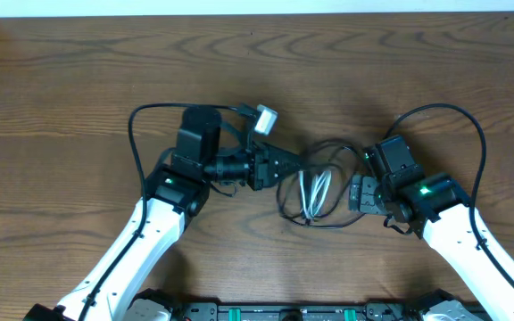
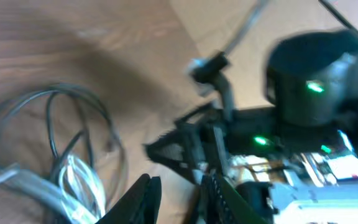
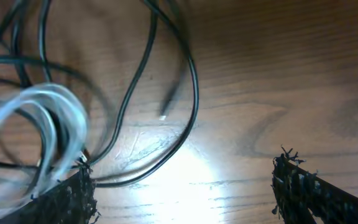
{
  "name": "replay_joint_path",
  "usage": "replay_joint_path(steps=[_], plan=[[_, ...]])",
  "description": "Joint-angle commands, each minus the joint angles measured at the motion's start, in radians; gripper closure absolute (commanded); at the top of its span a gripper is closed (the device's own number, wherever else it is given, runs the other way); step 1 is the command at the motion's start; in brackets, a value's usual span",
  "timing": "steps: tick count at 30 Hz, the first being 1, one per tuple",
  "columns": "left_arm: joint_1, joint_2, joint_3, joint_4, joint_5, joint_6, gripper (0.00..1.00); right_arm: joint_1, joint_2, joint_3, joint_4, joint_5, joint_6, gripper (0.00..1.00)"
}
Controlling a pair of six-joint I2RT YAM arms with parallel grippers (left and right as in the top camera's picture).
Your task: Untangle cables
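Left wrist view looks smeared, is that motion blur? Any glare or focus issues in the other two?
Left wrist: yes, the whole frame is streaked, with the cables and the right arm both soft. Right wrist: a bright glare patch on the table, and the white cable is blurred close to the lens. Overhead: sharp and evenly lit.

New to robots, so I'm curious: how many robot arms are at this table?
2. The left arm reaches in from the lower left, the right arm from the lower right; both meet at the cables mid-table. None seems hidden.
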Motion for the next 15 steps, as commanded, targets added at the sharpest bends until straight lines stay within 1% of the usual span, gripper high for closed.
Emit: replay_joint_path(steps=[1,4,7,8,9,10,11,15], plan=[[0.016,0.002,0.01,-0.044,-0.152,-0.016,0.72,-0.003,0.002,0.006,0.008,0.032,0.046,0.11],[0.016,0.002,0.01,-0.129,-0.291,-0.05,0.72,-0.003,0.002,0.006,0.03,-0.013,0.049,0.11],[0.016,0.002,0.01,-0.213,-0.39,-0.06,0.72,-0.003,0.002,0.006,0.058,-0.08,0.047,0.06],[0.015,0.002,0.01,-0.239,-0.411,-0.062,0.69,-0.003,0.002,0.006,0.066,-0.103,0.039,0.04],[0.015,0.002,0.01,-0.267,-0.435,-0.066,0.64,-0.003,0.003,0.006,0.072,-0.126,0.024,0.05],[0.015,0.002,0.01,-0.303,-0.468,-0.078,0.5,-0.003,0.003,0.006,0.075,-0.142,0.011,0.05],[0.014,0.002,0.01,-0.336,-0.508,-0.103,0.48,-0.003,0.003,0.006,0.074,-0.141,0.011,0.05],[0.014,0.002,0.01,-0.468,-0.668,-0.262,0.47,-0.003,0.003,0.006,0.098,-0.138,0.011,0.07]])
